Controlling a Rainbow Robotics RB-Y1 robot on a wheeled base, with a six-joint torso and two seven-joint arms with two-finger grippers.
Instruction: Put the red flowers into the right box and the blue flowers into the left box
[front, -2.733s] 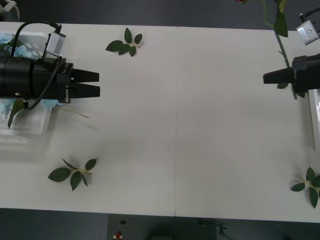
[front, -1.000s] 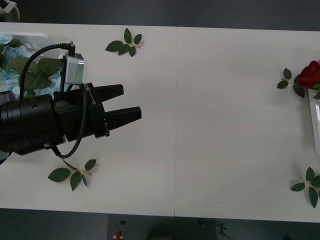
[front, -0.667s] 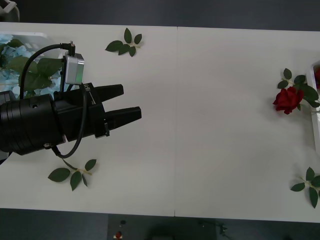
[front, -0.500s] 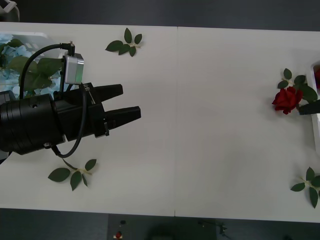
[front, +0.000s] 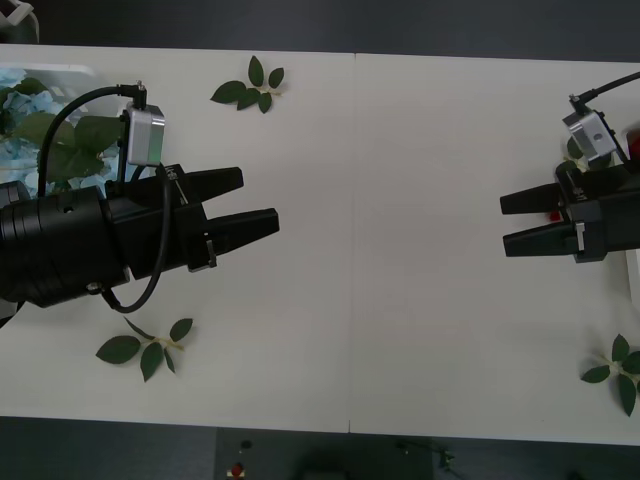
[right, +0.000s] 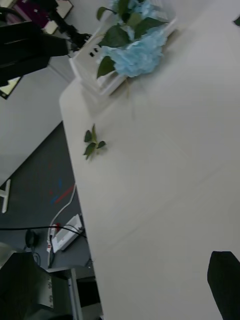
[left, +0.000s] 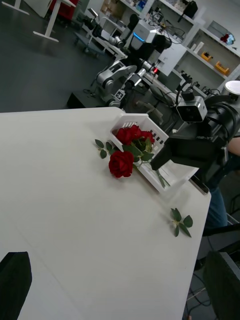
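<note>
One red rose (left: 121, 164) lies on the table just outside the right box (left: 172, 176), a white slotted basket holding more red flowers (left: 132, 135). My right gripper (front: 503, 226) hovers open over that spot and hides the rose in the front view. Seen from the left wrist, the right gripper (left: 159, 161) hangs close above the rose's stem, beside the box. The blue flowers (front: 40, 135) fill the left box (front: 62, 70) at the table's far left; they are also clear in the right wrist view (right: 137, 55). My left gripper (front: 259, 200) stands open and empty over the left half.
Loose green leaf sprigs lie at the back left (front: 250, 90), the front left (front: 148, 348) and the front right (front: 620, 370). The broad middle of the white table (front: 400, 300) is bare. Shelves and other robots stand in the room beyond the right box.
The rose slid from the box's edge onto the table. My right gripper then came in from the right over it. The left arm moved from the left box toward the middle, then held still.
</note>
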